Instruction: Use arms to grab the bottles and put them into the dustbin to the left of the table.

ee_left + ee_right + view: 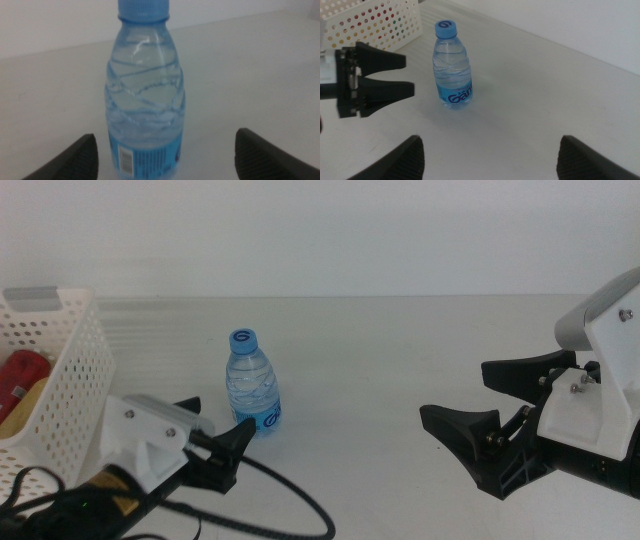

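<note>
The blue-capped, blue-labelled water bottle point(252, 385) stands upright on the table point(380, 340), left of centre. My left gripper point(218, 420) is open just in front and to the left of it, and the bottle point(145, 100) stands between and a little beyond the jaws in the left wrist view. My right gripper point(455, 393) is open and empty, well to the right of the bottle point(452, 70). The white perforated dustbin point(60, 380) stands at the far left. In it lie the red can point(22, 375) and the yellow-liquid bottle point(28, 405).
The left arm's black cables point(290, 495) trail across the table's front edge. The right wrist view shows the left gripper point(409, 75) beside the bottle and the dustbin point(375, 22) behind it. Bare tabletop lies between the bottle and the right gripper.
</note>
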Controlling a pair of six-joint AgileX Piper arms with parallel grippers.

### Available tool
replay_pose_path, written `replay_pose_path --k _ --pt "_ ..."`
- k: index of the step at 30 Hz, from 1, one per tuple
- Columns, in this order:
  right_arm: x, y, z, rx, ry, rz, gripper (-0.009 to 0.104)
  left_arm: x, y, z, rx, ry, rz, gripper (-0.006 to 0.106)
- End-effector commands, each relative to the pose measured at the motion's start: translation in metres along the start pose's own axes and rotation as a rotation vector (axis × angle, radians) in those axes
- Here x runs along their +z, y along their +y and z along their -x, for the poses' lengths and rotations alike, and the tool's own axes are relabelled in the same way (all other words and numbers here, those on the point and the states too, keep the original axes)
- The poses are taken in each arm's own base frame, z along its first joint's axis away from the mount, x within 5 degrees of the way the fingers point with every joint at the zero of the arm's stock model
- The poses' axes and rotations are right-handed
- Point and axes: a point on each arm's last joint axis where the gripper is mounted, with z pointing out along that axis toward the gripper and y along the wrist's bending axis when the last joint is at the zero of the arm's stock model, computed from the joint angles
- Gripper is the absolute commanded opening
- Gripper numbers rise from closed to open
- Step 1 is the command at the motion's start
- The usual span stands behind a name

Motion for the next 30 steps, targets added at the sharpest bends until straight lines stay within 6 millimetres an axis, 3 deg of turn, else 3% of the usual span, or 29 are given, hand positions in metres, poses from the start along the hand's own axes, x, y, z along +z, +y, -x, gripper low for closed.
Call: replay_pose_path --k 1,21,30 --pt "-0.005 0.001 0.017 -0.020 -0.108 0.001 0.077 0.009 0.001 0.022 -0.009 -0.168 -0.013 0.090" --pt "-0.005 0.001 0.017 -0.020 -0.108 0.001 0.077 0.082 0.015 0.022 -0.001 -0.188 -0.013 0.090" --pt "-0.005 0.001 0.017 -0.020 -0.108 0.001 0.077 0.090 0.025 0.020 -0.045 -0.215 0.073 0.090"
